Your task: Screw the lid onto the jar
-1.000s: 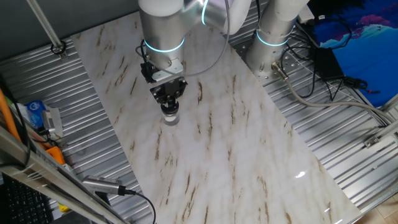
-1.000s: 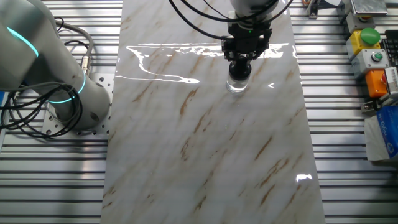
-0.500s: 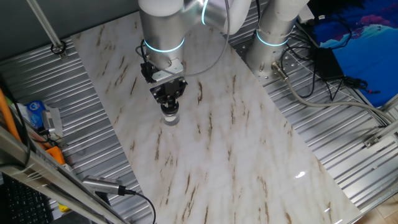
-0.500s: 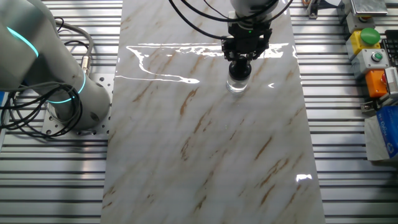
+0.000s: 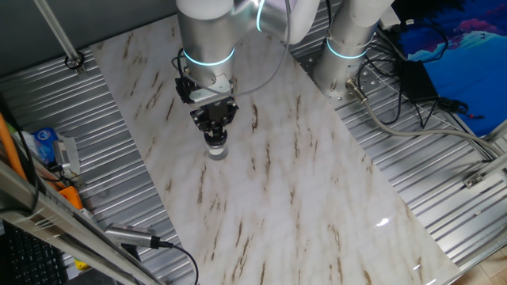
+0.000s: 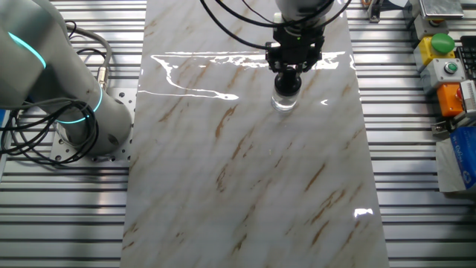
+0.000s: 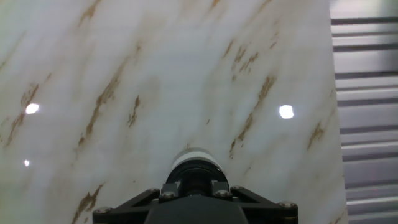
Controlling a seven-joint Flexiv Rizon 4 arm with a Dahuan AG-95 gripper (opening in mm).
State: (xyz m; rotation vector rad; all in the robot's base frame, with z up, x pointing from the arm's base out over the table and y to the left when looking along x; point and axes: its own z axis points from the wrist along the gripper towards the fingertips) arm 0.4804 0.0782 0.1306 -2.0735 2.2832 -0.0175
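Claw (image 5: 215, 133) points straight down at the marble-patterned worktop (image 5: 301, 198), its black fingers (image 6: 287, 72) drawn in close around the lid (image 6: 287, 82), a small black cap that sits on top of the jar (image 6: 285, 99). The jar hangs upright above the worktop, its clear glass body showing just below the fingers in both fixed views. The arm (image 5: 207, 36) rises nearly vertical above the claw, a wide grey segment with a glowing cyan ring near the wrist, so the hand hangs directly over the jar. In the hand view the lid (image 7: 196, 171) appears as a dark round shape between the finger bases, with the pale rim of the jar (image 7: 193, 155) just beyond it and the veined worktop (image 7: 155, 74) filling the rest.
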